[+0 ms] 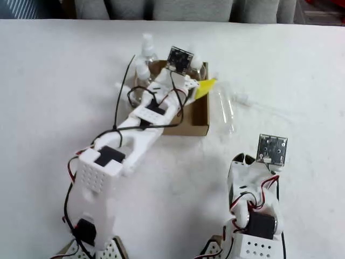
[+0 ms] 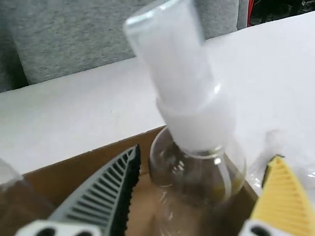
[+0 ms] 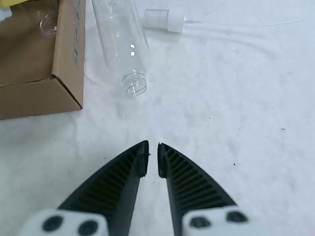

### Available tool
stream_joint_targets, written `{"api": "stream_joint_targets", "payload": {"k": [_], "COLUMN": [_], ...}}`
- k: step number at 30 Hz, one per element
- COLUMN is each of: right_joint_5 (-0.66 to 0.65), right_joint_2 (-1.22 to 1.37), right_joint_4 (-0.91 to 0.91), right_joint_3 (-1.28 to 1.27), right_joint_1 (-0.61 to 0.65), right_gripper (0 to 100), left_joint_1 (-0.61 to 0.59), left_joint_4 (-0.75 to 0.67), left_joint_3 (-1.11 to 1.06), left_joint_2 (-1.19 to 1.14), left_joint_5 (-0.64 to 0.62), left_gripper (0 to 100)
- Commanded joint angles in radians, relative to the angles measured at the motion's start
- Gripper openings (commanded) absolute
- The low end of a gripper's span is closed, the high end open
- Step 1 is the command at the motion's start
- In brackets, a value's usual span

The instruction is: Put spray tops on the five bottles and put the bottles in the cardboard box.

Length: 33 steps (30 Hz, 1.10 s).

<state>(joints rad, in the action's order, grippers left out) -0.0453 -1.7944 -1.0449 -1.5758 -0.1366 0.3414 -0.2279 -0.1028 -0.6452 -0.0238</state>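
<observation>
Two arms share a white surface (image 3: 236, 98). Nearest the camera, the right arm sits folded back at the front edge. Its right hand (image 3: 152, 160) is empty and hangs low over bare surface, the black tips drawn together with only a sliver of space between them.

Just ahead of those tips an uncapped bottle (image 3: 123, 44) lies on its side, its open neck pointing back toward the right hand. A loose spray top (image 3: 165, 20) lies beside the bottle's far end, apart from it. The bottle lies close along one side of the cardboard box (image 3: 66, 49).

The left arm stretches out over the box. Its left hand (image 2: 204, 155) is spread wide, with the grey finger (image 2: 110, 194) and the yellow finger (image 2: 280, 191) on either side of a capped bottle (image 2: 197, 177) that leans inside the box by its far wall. Neither finger presses on the glass.

At the box's far left corner stand a second capped bottle (image 1: 143, 73) and a third capped bottle (image 1: 146, 47). Whether these two are inside the walls cannot be told.
</observation>
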Motion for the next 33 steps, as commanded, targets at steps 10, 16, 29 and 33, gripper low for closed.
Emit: {"api": "stream_joint_targets", "payload": {"k": [10, 16, 29, 33], "right_joint_5": [-0.012, -0.012, -0.012, -0.012], "right_joint_2": [-0.007, -0.007, -0.007, -0.007], "right_joint_4": [0.024, 0.024, 0.042, 0.042], "right_joint_3": [0.006, 0.006, 0.005, 0.005], "right_joint_1": [-0.008, -0.007, -0.007, -0.007], "right_gripper": [1.7, 1.7, 1.7, 1.7], "left_joint_1": [-0.018, -0.018, -0.002, -0.004], "left_joint_4": [0.005, 0.005, 0.265, 0.454], "left_joint_3": [0.046, 0.046, -0.138, -0.127], "left_joint_2": [0.021, 0.035, 0.378, 0.46], "left_joint_5": [0.003, 0.003, 0.003, 0.008], "left_gripper": [37, 37, 37, 37]}}
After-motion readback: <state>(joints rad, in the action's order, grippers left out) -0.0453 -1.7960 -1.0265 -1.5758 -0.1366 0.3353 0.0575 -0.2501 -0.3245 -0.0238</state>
